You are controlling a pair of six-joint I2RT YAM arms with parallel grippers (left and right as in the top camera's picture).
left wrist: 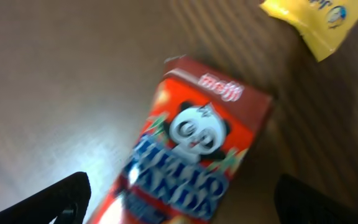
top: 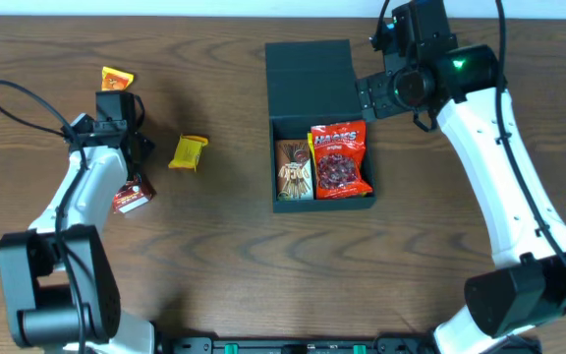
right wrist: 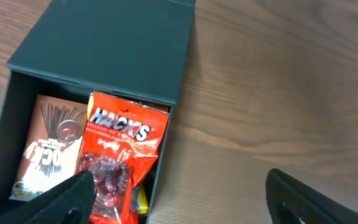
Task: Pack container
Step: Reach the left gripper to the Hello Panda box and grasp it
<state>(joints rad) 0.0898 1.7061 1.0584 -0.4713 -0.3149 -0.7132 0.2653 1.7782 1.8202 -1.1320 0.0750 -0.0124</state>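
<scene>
The container (top: pixel 322 205) is a dark teal box in the middle of the table, its flap lid (top: pixel 308 79) lying open behind it. Inside lie a brown Pocky box (top: pixel 294 169) and a red Hacks bag (top: pixel 340 157). My left gripper (top: pixel 134 162) is open above a red Hello Panda box (top: pixel 133 195), which lies between the fingers in the left wrist view (left wrist: pixel 197 149). My right gripper (top: pixel 367 98) is open and empty beside the lid's right edge. The right wrist view shows the container (right wrist: pixel 2 134), its lid (right wrist: pixel 110 43), the Hacks bag (right wrist: pixel 120 155) and the Pocky box (right wrist: pixel 48 149).
A yellow packet (top: pixel 188 151) lies between the left arm and the container and also shows in the left wrist view (left wrist: pixel 316 18). An orange packet (top: pixel 117 78) lies at the far left behind the left arm. A yellow item (right wrist: pixel 143 202) peeks out under the Hacks bag.
</scene>
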